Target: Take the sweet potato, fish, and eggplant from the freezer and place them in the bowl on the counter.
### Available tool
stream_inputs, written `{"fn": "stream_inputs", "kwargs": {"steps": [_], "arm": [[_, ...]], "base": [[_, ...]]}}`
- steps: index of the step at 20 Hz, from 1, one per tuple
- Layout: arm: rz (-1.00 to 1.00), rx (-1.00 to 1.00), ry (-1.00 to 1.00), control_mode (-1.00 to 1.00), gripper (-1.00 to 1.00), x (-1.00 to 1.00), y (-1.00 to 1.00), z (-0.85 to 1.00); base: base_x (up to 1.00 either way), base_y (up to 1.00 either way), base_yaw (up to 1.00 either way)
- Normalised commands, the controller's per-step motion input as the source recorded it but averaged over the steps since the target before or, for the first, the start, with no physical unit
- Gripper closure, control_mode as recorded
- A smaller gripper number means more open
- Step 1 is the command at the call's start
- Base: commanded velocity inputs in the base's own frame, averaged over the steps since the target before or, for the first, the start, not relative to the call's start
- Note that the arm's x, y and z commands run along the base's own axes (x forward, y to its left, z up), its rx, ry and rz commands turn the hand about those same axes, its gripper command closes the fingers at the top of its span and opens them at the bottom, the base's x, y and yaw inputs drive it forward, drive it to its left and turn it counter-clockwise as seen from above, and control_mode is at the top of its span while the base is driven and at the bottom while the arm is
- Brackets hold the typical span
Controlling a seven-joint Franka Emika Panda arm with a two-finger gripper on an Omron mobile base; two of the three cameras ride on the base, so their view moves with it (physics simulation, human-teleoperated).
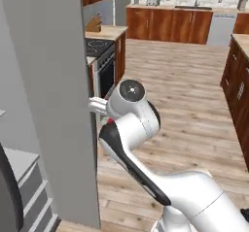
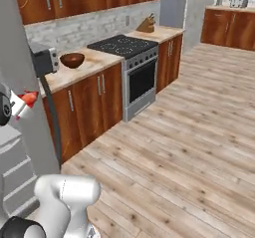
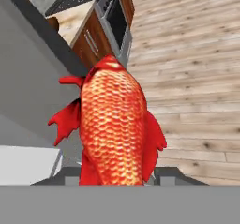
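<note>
simulated kitchen with pale plank floor, reddish-brown wooden cabinets and a beige blotched stone-look counter (image 2: 94, 60) beside a black stovetop (image 2: 122, 45). tall plain grey freezer (image 1: 53, 105) standing open at the left, its door edge close against the white arm, white drawers (image 1: 29, 187) visible low inside. gripper (image 3: 115, 174) pinched around a scaly orange-red fish with red fins (image 3: 112, 124), seen close in the hand view, fingertips mostly hidden under its body; a sliver of the same red fish peeking out by the freezer edge in the right base view (image 2: 30, 98). round, deep, dark reddish-brown bowl (image 2: 72, 59) resting on the counter next to a small grey toaster oven (image 2: 46, 61), well apart from the fish. step in hand, by the look of it: carrying the fish out of the freezer (sweet potato and eggplant not made out). next move likely calls for clearing the door edge, swinging right over the counter, lowering above the bowl before letting go.
</note>
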Motion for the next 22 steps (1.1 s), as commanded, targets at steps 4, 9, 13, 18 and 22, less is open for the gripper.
{"fn": "stream_inputs", "kwargs": {"steps": [4, 9, 13, 18, 22], "arm": [[0.00, 0.00, 0.00, 1.00, 1.00, 0.00, 0.00, 0.00], [0.00, 0.00, 0.00, 1.00, 1.00, 0.00, 0.00, 0.00], [0.00, 0.00, 0.00, 1.00, 1.00, 0.00, 0.00, 0.00], [0.00, 0.00, 0.00, 1.00, 1.00, 0.00, 0.00, 0.00], [0.00, 0.00, 0.00, 1.00, 1.00, 0.00, 0.00, 0.00]], "base": [[-0.28, 0.00, -0.97], [0.64, -0.60, -0.52], [1.00, -0.40, -0.08], [1.00, -0.05, 0.00], [1.00, 0.00, 0.10]]}}
